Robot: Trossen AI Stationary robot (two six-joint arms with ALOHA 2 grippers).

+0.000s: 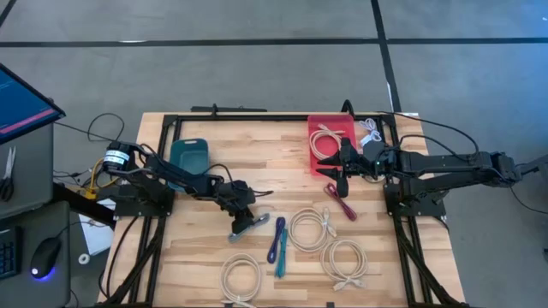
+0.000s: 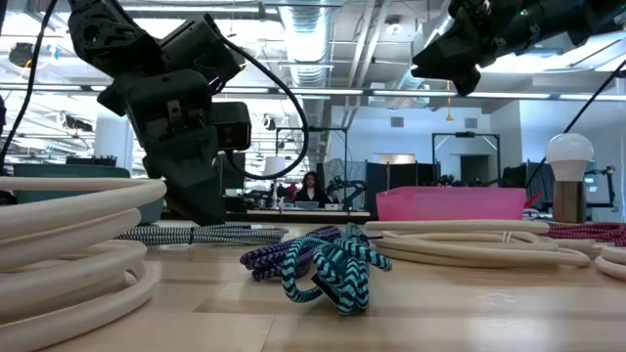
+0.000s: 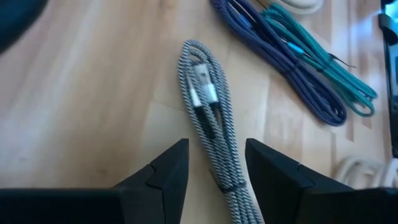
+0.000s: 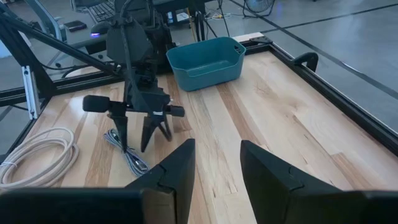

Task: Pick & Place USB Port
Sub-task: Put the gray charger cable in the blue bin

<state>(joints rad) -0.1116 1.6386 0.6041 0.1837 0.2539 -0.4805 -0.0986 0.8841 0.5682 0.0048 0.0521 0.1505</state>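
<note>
The left gripper [image 1: 242,224] hangs low over the middle of the desk [image 1: 257,145], its fingers [image 3: 163,175] spread with nothing between them, straddling the black-and-white braided cable [image 3: 208,124] near its middle. That bundle lies flat on the wood, folded into a long narrow hank, with pale plugs resting on top near one end. Just beside it lie the purple cable [image 3: 280,56] and the teal cable [image 3: 317,53], close but not touching it as far as I can see.

I'd judge the hank light and limp: braided sheath, good friction, nothing fragile, but it will sag and may unfold if lifted by one strand. The sound place to pinch is across the whole bundle where the strands run tight together, near the fingers now, not at the loose plugs.

The left wrist view alone shows the plugs and the lie of the strands. The high view shows the destinations: the teal bin [image 1: 188,156] near the left arm and the red tray [image 1: 331,137] by the right, already holding a cream coil. The right gripper [image 1: 341,175] waits raised beside that tray, fingers [image 4: 168,174] parted and empty. The low view shows the left gripper nearly down at the desk, though whether the fingertips touch the wood is hard to say.
</note>
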